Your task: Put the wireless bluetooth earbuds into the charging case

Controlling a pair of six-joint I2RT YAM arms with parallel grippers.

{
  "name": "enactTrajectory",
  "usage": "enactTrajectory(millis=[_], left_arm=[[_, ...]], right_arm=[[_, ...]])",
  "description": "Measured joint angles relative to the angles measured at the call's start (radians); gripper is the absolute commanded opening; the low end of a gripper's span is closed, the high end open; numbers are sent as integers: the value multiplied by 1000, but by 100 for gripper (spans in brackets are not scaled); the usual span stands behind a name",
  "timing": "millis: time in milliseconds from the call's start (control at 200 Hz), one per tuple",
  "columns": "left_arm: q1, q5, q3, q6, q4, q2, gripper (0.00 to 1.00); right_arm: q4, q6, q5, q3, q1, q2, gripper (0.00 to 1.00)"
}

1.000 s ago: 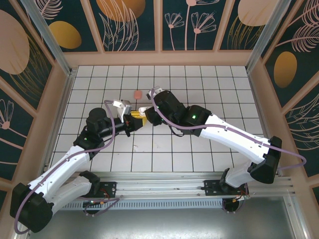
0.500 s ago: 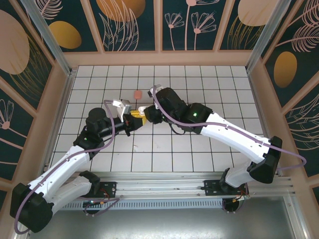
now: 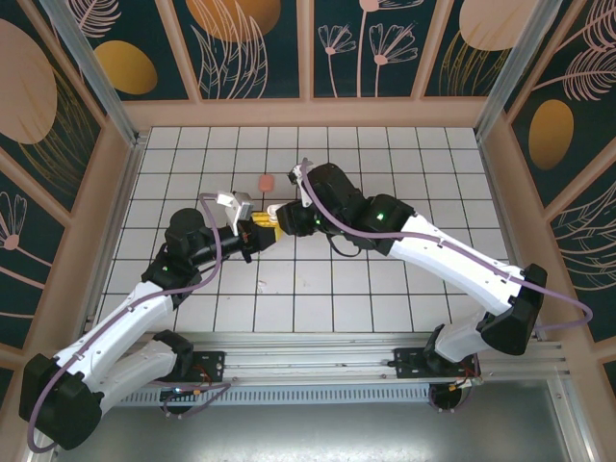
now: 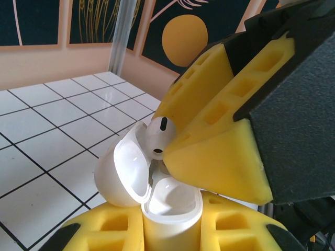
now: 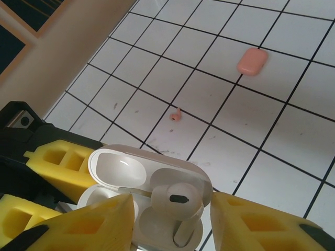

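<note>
My left gripper (image 4: pixel 171 230) is shut on the base of a white charging case (image 4: pixel 172 201), which it holds upright with the lid (image 4: pixel 123 172) swung open. My right gripper (image 5: pixel 172 209) hangs right over the case and is part open around a white earbud (image 5: pixel 177 200). The bud's stem points down into the case's right socket while its head (image 4: pixel 158 137) still stands above the rim. From above, both grippers (image 3: pixel 252 231) (image 3: pixel 276 219) meet near the middle of the floor. A salmon-pink earbud (image 5: pixel 175 115) lies loose on a tile beyond the case.
A closed salmon-pink case (image 5: pixel 252 61) (image 3: pixel 267 181) lies on the tiles behind the grippers. The white tiled floor (image 3: pixel 404 164) is fenced by wooden walls (image 3: pixel 125 192) and metal posts on three sides.
The right wrist has shifted slightly over the case and the earbud has sunk closer to the socket. The left arm has stayed put with the case.
</note>
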Motion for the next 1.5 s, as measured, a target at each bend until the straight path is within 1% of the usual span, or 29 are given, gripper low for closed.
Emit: enactTrajectory(millis=[350, 515, 676, 951, 1276, 1501], left_arm=[[0, 0, 0, -3, 15, -3, 0], [0, 0, 0, -4, 16, -5, 0], [0, 0, 0, -7, 18, -12, 0], [0, 0, -1, 3, 54, -16, 0], [0, 0, -16, 76, 167, 10, 0], [0, 0, -16, 96, 179, 39, 0]], right_arm=[[2, 37, -77, 0, -35, -49, 48], [4, 57, -82, 0, -40, -56, 48], [11, 92, -96, 0, -77, -76, 46], [68, 137, -159, -24, -169, -174, 38], [64, 119, -218, -24, -190, -179, 37], [53, 88, -262, -24, -189, -143, 37]])
